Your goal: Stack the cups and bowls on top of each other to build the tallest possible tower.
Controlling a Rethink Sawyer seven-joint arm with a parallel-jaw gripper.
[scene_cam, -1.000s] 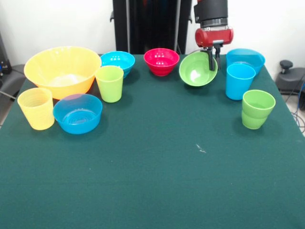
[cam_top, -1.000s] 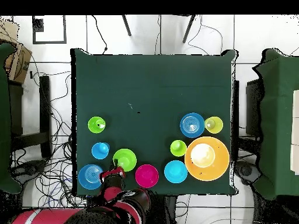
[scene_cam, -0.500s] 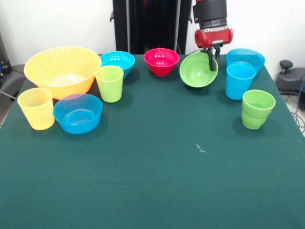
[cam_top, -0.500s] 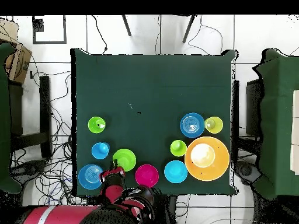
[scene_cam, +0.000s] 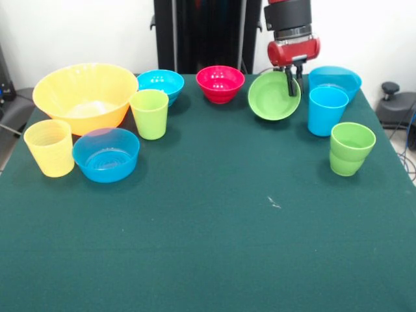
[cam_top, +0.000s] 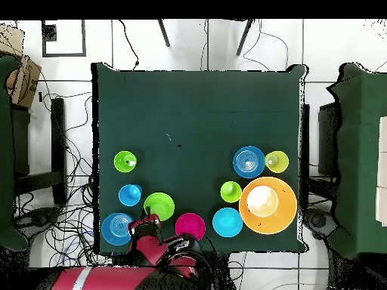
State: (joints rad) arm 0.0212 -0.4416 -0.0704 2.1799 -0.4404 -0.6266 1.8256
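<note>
Green bowl [scene_cam: 273,96] shifted slightly right, tilted up; gripper [scene_cam: 292,83] clamped on its rim beside blue cup [scene_cam: 327,110].

My worktop [scene_cam: 208,247] wears a dark green cloth with a small white scuff [scene_cam: 274,203] right of its middle. From above I see white floor tiles [cam_top: 204,45] around it, loose cables [cam_top: 72,226] trailing at one side, a cardboard box [cam_top: 21,75] in a corner, and another green-covered table [cam_top: 361,151] off to the other side. A black panel [scene_cam: 198,32] stands behind the worktop.
</note>
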